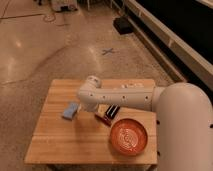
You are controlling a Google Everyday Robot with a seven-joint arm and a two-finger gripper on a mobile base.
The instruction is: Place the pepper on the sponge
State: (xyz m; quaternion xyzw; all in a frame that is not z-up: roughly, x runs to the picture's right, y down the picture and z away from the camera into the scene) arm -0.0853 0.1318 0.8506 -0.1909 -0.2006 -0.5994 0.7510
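A small blue sponge (70,111) lies on the left part of the wooden table (60,145). A red object, seemingly the pepper (102,118), rests on the table near the middle, right of the sponge. My gripper (112,112) sits just left of the pepper, at the end of the white arm (125,96) that reaches in from the right. The arm's rounded joint (90,94) hangs just right of the sponge and hides part of the gripper.
An orange bowl (129,136) with ring markings stands at the front right of the table, close to the gripper. Around the table is shiny floor with a blue cross mark (108,51). A dark ledge (165,40) runs along the right.
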